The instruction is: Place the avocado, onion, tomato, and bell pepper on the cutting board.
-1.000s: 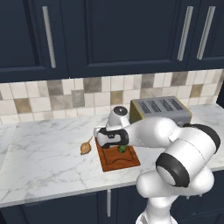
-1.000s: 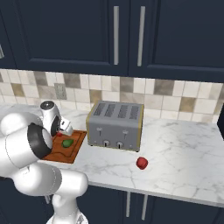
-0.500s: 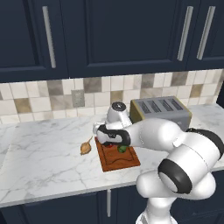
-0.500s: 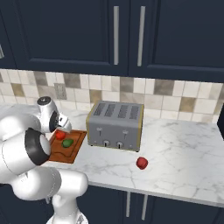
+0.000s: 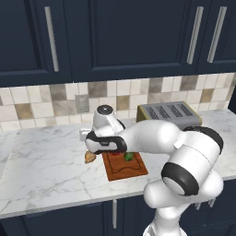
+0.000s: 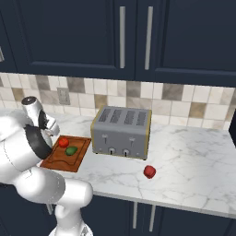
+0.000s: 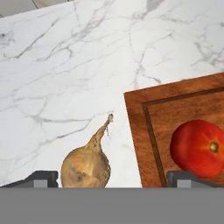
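White-veined marble is making up the surface [image 7: 65,65], with broad bare stone stretching out from the cutting board's [image 7: 144,109] corner and side edge. The tool [image 7: 112,177] is hanging with its fingers spread wide, pinching nothing; one fingertip [image 7: 41,177] is showing beside the onion [image 7: 85,166], the other [image 7: 183,177] over the board. The onion is lying on the marble just beside the board's edge, its stem tail pointing away. The tomato [image 7: 197,148] is sitting on the board inside the groove, with the avocado [image 6: 71,150] just beside it. The bell pepper [image 6: 149,172] is lying well apart, in front of the toaster [image 6: 120,132], near the surface's front edge.
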Controlling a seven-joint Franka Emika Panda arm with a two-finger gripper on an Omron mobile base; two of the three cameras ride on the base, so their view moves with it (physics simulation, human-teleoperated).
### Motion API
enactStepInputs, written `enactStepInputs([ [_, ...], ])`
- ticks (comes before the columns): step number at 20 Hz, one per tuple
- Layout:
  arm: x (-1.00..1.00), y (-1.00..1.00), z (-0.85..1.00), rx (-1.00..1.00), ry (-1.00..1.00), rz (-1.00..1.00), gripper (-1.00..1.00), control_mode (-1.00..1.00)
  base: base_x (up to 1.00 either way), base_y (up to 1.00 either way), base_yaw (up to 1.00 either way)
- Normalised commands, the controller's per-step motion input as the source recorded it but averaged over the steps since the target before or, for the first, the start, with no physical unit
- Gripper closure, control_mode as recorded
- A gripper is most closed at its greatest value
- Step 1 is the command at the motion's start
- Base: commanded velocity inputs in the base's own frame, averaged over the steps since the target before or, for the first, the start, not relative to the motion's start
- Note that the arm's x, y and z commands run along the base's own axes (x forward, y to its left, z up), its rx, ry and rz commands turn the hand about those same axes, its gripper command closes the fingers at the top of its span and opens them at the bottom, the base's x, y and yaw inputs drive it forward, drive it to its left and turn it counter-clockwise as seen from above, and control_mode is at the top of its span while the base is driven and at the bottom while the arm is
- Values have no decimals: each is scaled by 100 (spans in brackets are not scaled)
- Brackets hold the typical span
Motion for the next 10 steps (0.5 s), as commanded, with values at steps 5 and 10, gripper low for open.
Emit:
enactStepInputs([
  [5,1,33,-14,-1,2,2,-100,-100,0,0,0],
  [10,-1,6,-31,-1,1,0,-100,-100,0,0,0],
])
